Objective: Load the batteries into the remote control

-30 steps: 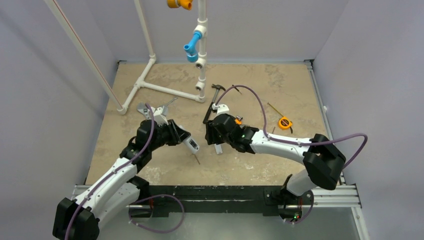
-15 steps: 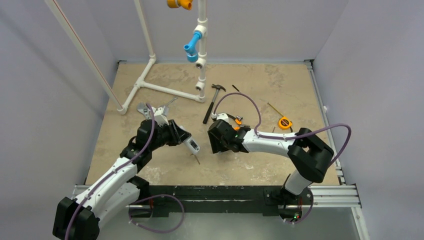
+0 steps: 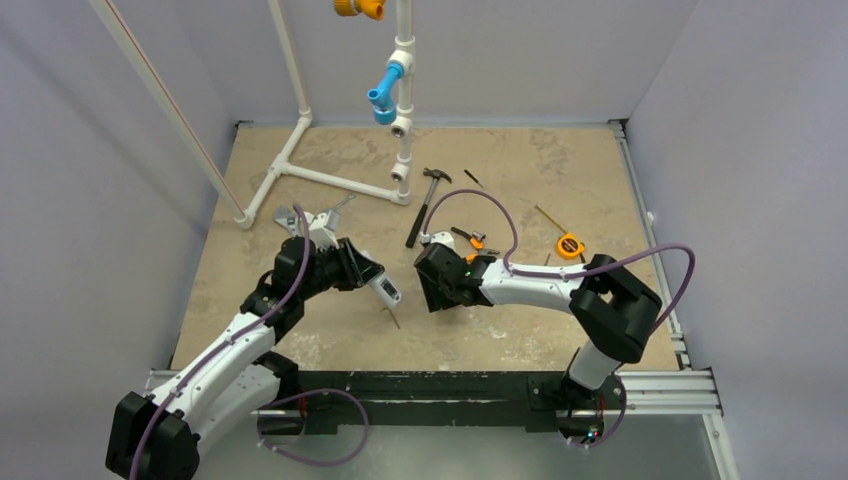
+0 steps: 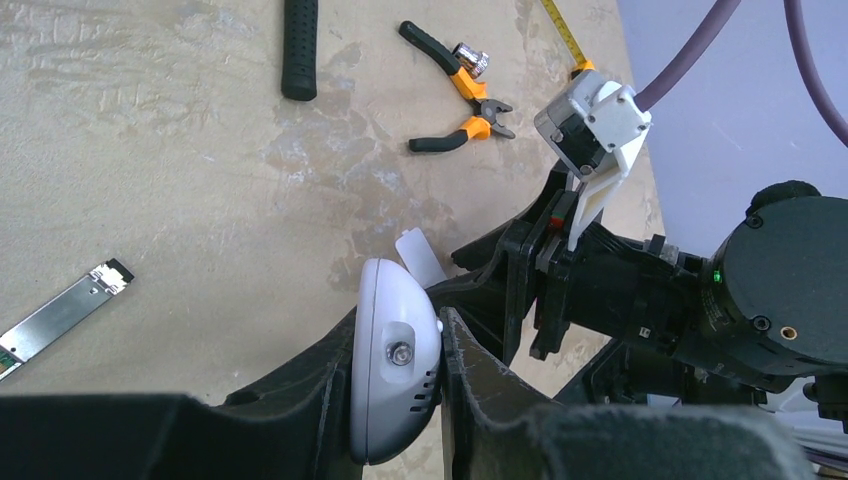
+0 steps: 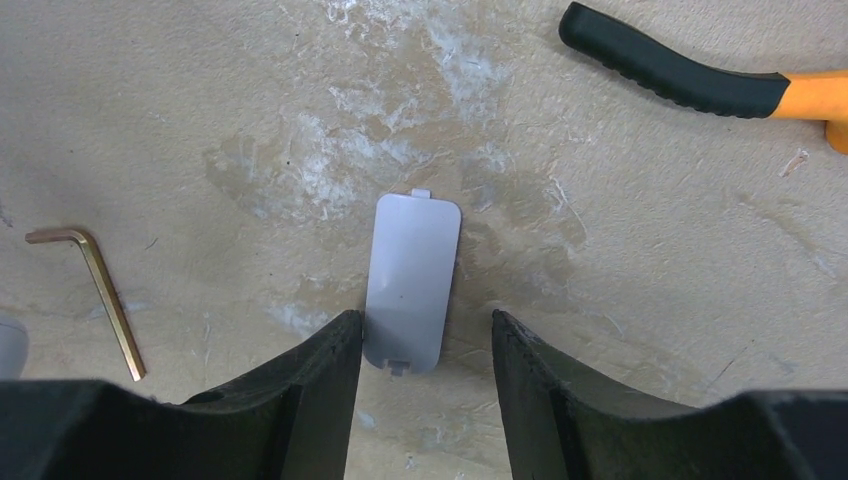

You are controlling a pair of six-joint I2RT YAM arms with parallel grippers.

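My left claw (image 4: 398, 318) was closed tight on the slim white rectangular remote control (image 4: 395, 375). It held the handset off the bench (image 4: 180, 180) above the middle of the near half, with one rounded end sticking out past my fingertips toward the bench's right side. My right claw (image 5: 425, 322) hung low just beside it, near the bench's centre. Its jaws were apart and gripped nothing. Between them lay a small plain white plastic battery-cover strip (image 5: 412, 275), flat on the bench. The strip sat close against one finger and clear of the other. A thin brass L-shaped hex key (image 5: 95, 290) lay on the bench between the two claws. Pliers with orange-and-black handles (image 4: 455, 100) lay farther toward the far edge, and a flat shiny silver metal piece (image 4: 65, 310) lay toward the bench's left side.
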